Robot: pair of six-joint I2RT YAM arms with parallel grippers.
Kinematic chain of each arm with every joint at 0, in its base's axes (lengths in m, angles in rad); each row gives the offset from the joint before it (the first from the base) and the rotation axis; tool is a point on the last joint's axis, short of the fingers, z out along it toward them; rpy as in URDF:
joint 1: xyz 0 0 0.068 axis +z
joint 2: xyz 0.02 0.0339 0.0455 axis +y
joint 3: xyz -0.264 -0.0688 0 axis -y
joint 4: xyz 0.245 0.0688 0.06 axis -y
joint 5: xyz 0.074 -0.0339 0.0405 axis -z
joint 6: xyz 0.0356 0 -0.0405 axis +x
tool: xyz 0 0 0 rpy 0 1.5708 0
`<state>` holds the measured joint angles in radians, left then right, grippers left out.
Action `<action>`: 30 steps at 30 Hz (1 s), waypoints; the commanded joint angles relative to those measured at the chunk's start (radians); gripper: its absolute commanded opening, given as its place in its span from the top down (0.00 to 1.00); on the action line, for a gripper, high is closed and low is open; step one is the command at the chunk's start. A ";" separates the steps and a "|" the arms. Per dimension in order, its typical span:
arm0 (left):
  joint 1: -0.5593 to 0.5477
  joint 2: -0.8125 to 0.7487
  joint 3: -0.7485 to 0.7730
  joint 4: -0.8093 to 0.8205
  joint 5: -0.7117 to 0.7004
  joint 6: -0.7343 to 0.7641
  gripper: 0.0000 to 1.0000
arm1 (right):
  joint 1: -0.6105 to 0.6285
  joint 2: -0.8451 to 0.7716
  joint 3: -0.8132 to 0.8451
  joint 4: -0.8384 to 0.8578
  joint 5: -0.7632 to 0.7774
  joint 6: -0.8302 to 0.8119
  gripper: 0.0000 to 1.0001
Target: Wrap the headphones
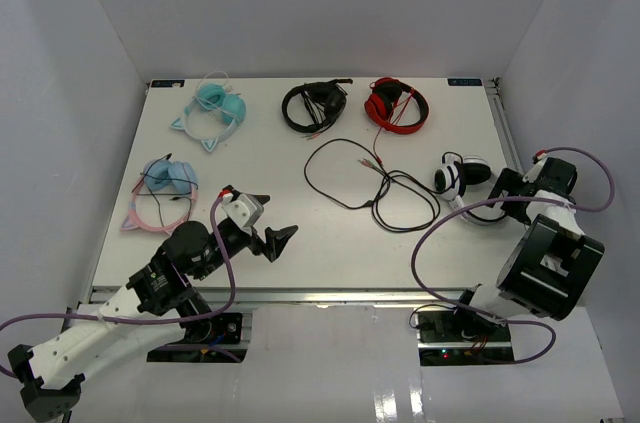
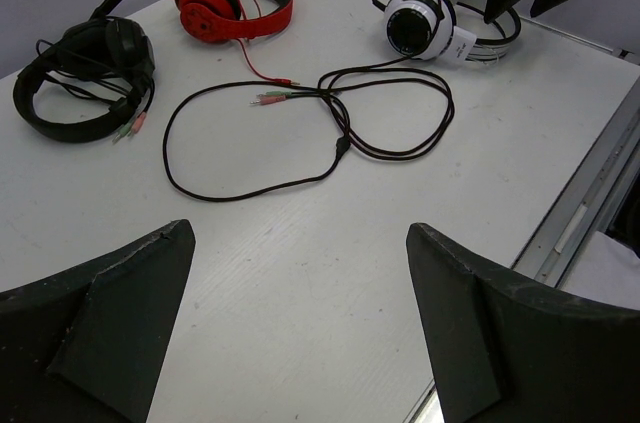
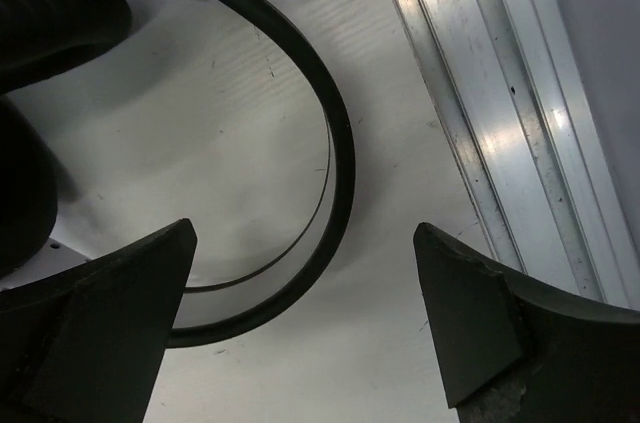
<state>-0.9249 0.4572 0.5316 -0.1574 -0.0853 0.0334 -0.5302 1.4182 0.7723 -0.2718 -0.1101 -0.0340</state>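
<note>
Black fingers of the left gripper (image 2: 300, 231) frame the foreground of its wrist view, spread wide apart with nothing between them, raised above the near-left part of the white table (image 1: 300, 253). Across from it, the right gripper (image 3: 302, 231) is likewise splayed open and holds nothing. It sits at the white headphones (image 1: 465, 178), and in its own wrist view the curved headband (image 3: 340, 143) arcs across the table surface between the two fingers. Whether either finger touches the band cannot be told.

These headphones lie at the right side of the table, close to its metal edge rail (image 3: 520, 123), with their black-cushioned cups toward the table's centre. Their thin black cable (image 1: 370, 178) sprawls unwound in loose loops from the cups out across the middle of the table, ending in pink and green plugs (image 2: 270, 98).

Along the far edge lie black headphones (image 1: 313, 105) and, just beside them, red headphones (image 1: 397, 103). On the left side sit a teal cat-ear headset (image 1: 213, 111) and, nearer the arms, a pink-and-blue cat-ear headset (image 1: 160, 193).
</note>
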 commanded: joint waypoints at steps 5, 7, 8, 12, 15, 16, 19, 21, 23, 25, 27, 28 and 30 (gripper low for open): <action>-0.002 0.015 0.021 -0.002 0.012 -0.003 0.02 | 0.037 0.089 0.007 0.090 0.024 0.026 0.35; -0.002 0.017 0.019 -0.004 0.008 -0.004 0.02 | 0.038 0.117 0.012 0.089 0.026 0.029 0.45; -0.002 0.015 0.019 -0.002 0.007 -0.004 0.02 | 0.038 0.133 0.015 0.086 0.024 0.052 0.51; -0.002 0.016 0.018 -0.002 0.004 -0.004 0.02 | 0.038 0.190 0.021 0.077 0.010 0.064 0.64; -0.002 0.018 0.016 -0.002 0.002 -0.003 0.02 | 0.038 0.186 0.021 0.076 0.000 0.058 0.76; -0.002 0.019 0.015 -0.002 0.004 -0.003 0.02 | 0.038 0.176 0.019 0.074 -0.018 0.052 0.79; -0.002 0.024 0.010 0.008 0.024 -0.003 0.02 | 0.046 0.098 0.006 0.071 -0.084 0.004 0.90; -0.002 0.037 0.004 0.015 0.060 -0.001 0.02 | 0.065 0.046 -0.002 0.065 -0.127 -0.036 0.92; -0.002 0.060 0.005 0.019 0.075 0.000 0.02 | 0.087 -0.042 -0.011 0.038 -0.202 -0.115 0.92; -0.002 0.073 0.003 0.023 0.080 -0.001 0.02 | 0.127 -0.116 -0.010 0.009 -0.247 -0.171 0.92; -0.002 0.075 -0.009 0.047 0.093 -0.001 0.02 | 0.195 -0.195 -0.007 -0.014 -0.246 -0.224 0.92; -0.002 0.073 -0.019 0.057 0.124 -0.002 0.02 | 0.247 -0.242 -0.003 -0.024 -0.232 -0.252 0.92; -0.002 0.070 -0.034 0.086 0.169 -0.003 0.02 | 0.398 -0.343 0.003 -0.032 -0.187 -0.301 0.92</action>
<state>-0.9249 0.5345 0.5250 -0.1359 -0.0133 0.0338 -0.3417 1.2575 0.7540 -0.2824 -0.2372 -0.2068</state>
